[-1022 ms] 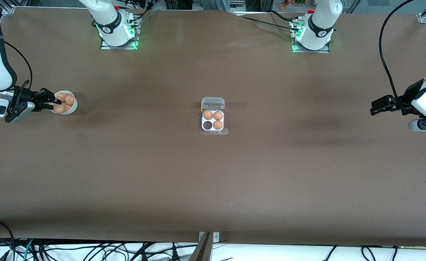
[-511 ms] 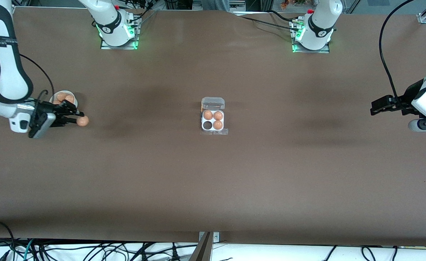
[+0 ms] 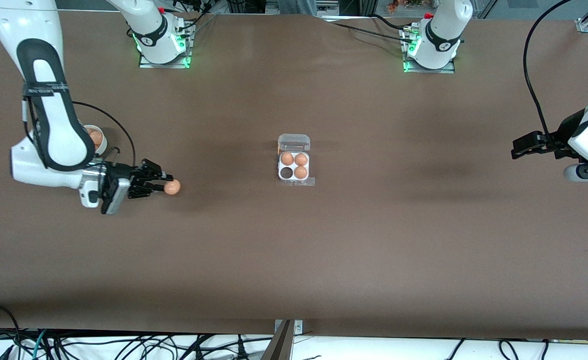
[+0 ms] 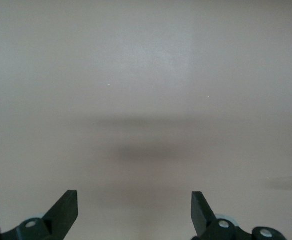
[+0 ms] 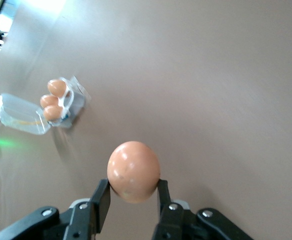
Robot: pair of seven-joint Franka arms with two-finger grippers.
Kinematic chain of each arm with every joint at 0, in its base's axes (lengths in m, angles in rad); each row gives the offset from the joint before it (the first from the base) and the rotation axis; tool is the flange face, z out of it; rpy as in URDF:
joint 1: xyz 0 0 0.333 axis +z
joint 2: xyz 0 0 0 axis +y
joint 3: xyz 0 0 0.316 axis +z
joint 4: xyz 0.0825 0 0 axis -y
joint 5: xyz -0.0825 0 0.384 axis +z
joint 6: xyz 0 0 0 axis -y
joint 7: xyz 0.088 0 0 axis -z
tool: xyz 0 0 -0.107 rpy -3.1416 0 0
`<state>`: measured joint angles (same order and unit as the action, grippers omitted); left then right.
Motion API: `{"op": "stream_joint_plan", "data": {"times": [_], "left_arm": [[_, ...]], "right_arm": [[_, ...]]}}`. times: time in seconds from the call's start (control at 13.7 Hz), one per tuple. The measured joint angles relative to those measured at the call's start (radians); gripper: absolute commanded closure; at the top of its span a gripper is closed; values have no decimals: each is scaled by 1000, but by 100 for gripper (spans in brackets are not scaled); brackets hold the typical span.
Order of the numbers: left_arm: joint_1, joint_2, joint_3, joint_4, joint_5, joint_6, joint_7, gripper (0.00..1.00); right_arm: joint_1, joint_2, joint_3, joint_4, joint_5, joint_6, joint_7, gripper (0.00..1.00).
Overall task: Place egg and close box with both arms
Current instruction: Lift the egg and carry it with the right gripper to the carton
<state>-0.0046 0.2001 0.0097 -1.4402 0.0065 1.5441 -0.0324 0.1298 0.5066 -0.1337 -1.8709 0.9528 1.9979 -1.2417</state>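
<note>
My right gripper (image 3: 166,184) is shut on an orange-brown egg (image 3: 172,187) and holds it in the air over the bare table between the white bowl and the box. In the right wrist view the egg (image 5: 133,171) sits between the two black fingers. The clear box (image 3: 294,169) stands at the table's middle with its lid (image 3: 294,142) open; three cells hold eggs and one cell (image 3: 286,173) is empty. The box also shows in the right wrist view (image 5: 61,102). My left gripper (image 3: 520,148) is open and empty, waiting over the left arm's end of the table; its fingers (image 4: 66,206) show above bare table.
A round white bowl (image 3: 99,141) with eggs stands near the right arm's end, partly hidden by the right arm. The brown table (image 3: 294,250) stretches wide around the box. Cables lie along the table's nearest edge.
My right gripper has lifted an egg out of the white bowl and carried it toward the box. The left arm has not moved.
</note>
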Motion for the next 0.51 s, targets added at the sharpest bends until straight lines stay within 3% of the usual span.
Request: {"op": "stream_joint_plan", "data": {"times": [0.29,0.51], "left_arm": [[1,0,0,1,0,0,0,0],[2,0,1,1,0,0,0,0]], "right_arm": [[105,90,2,103,126,1,-119,77],[165,132,14,159,171,12,-236,78]]}}
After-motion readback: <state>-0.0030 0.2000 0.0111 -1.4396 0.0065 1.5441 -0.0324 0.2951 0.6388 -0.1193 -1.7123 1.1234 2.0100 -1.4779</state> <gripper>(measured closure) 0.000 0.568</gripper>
